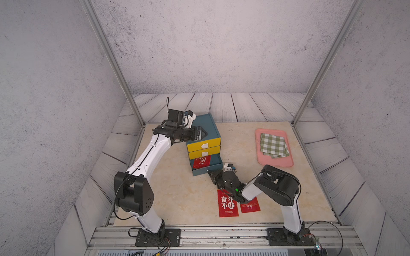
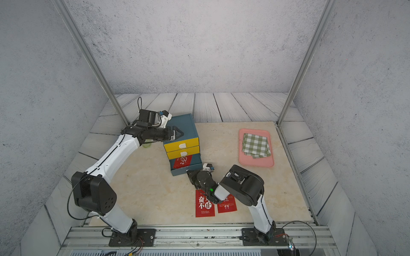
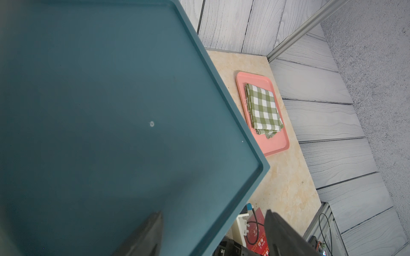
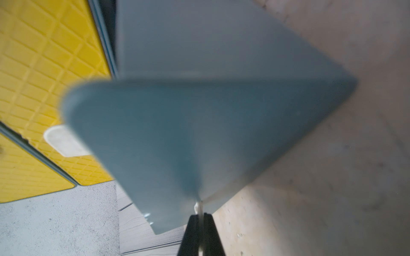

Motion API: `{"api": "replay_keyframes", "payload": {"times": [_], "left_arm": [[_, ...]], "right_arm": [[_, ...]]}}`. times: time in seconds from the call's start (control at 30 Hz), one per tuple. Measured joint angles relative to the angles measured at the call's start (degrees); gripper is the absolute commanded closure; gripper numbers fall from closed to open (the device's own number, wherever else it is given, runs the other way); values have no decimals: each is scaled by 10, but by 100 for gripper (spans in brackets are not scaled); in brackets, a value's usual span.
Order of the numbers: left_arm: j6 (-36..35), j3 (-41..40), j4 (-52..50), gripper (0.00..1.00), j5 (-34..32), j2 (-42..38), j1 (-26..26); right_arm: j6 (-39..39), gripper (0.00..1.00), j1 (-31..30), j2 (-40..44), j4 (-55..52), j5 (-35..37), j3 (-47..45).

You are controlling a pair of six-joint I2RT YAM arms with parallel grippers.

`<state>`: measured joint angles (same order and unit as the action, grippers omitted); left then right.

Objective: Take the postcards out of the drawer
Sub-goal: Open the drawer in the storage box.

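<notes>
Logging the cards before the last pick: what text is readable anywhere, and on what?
"STIMULATE": right table card, upside down in both top views.
"奋斗", "不止": left table card; small print unreadable.
Drawer card: white brush script, unreadable.
Nothing legible elsewhere.

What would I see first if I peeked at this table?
Red postcards pop out: a first postcard and a second postcard lie on the table near the robot, and a third postcard sits in the open bottom drawer. The right gripper pinches that drawer's white handle, and the left gripper hangs open above the teal cabinet. Off to the right, a pink tray holds a green checked cloth.
</notes>
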<state>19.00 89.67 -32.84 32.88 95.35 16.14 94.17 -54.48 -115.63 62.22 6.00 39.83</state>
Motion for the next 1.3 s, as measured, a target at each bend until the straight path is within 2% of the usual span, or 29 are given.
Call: {"api": "replay_keyframes", "payload": {"times": [0.77,1.3], "left_arm": [[-10,0,11,22,0,5,-1],[-10,0,11,22,0,5,-4]], "right_arm": [[-1,98,-50,101,-35,1,-100],[1,97,-64,113,-44,2,-118]]}}
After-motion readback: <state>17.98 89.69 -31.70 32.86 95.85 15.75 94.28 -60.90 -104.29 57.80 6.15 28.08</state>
